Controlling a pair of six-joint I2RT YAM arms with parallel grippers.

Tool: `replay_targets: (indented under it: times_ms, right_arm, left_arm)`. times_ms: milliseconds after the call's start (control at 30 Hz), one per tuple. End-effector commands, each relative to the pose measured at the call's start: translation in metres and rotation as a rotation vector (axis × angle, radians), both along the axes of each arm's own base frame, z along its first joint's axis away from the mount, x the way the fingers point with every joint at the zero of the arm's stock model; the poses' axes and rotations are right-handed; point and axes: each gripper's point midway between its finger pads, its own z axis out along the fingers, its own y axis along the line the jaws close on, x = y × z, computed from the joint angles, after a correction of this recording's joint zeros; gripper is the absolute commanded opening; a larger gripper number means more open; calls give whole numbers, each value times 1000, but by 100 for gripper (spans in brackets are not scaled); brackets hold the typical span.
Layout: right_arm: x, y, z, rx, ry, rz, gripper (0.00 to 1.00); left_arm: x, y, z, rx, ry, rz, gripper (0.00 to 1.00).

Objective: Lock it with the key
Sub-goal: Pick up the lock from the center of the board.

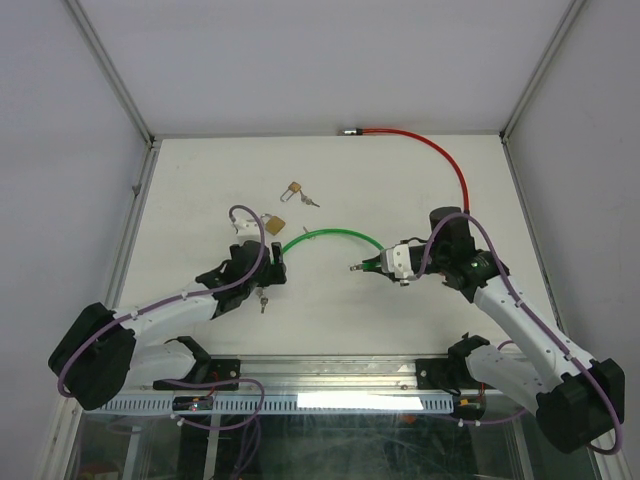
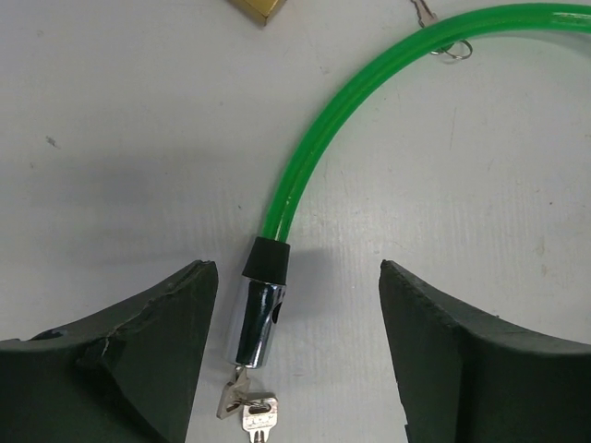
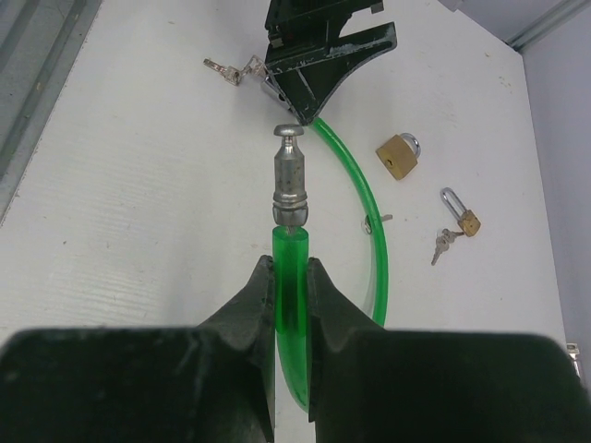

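white surface (image 1: pixel 200 180) – left hand (image 2: pixel 297 286) spread, astride the lock barrel (image 2: pixel 257 314) and its keys (image 2: pixel 249 406); right hand (image 3: pixel 291 277) clenched on the green cable (image 3: pixel 290 254) behind its pin (image 3: pixel 290 171). step: grasping the barrel – next, likely seat pin in barrel.

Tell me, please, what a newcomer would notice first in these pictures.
The bright green cable lock arcs across the middle of the table between both arms. The right gripper is shut on its end just behind the metal pin, while the left gripper stands open around the chrome lock barrel, with keys at its end. A red cable curves along the far edge.
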Motion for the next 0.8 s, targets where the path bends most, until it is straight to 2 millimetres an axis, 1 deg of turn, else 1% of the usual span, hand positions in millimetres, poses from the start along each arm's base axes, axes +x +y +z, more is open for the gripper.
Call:
replay_targets:
  times_ms: [0, 67, 100, 267, 533, 600, 633, 767]
  right_arm:
    - [1, 6, 27, 58, -27, 28, 0]
    - [0, 6, 27, 57, -27, 32, 0]
    - [0, 6, 26, 57, -27, 33, 0]
    - [-2, 5, 26, 56, -24, 40, 0]
    - [-5, 5, 23, 54, -7, 61, 0]
    - [-6, 4, 24, 55, -5, 63, 0]
    - [-6, 4, 24, 55, -5, 64, 0]
    - [-7, 4, 24, 56, -2, 69, 0]
  left_arm:
    - [15, 3, 17, -14, -44, 20, 73]
    - [22, 7, 20, -26, -50, 17, 73]
    - [23, 5, 21, -41, -48, -4, 72]
    - [34, -1, 21, -83, -34, -44, 64]
    - [44, -14, 9, -126, 14, -109, 60]
    - [46, -15, 3, -127, 34, -118, 58]
    - [46, -15, 2, -128, 42, -124, 55]
    - [46, -15, -5, -131, 66, -137, 37]
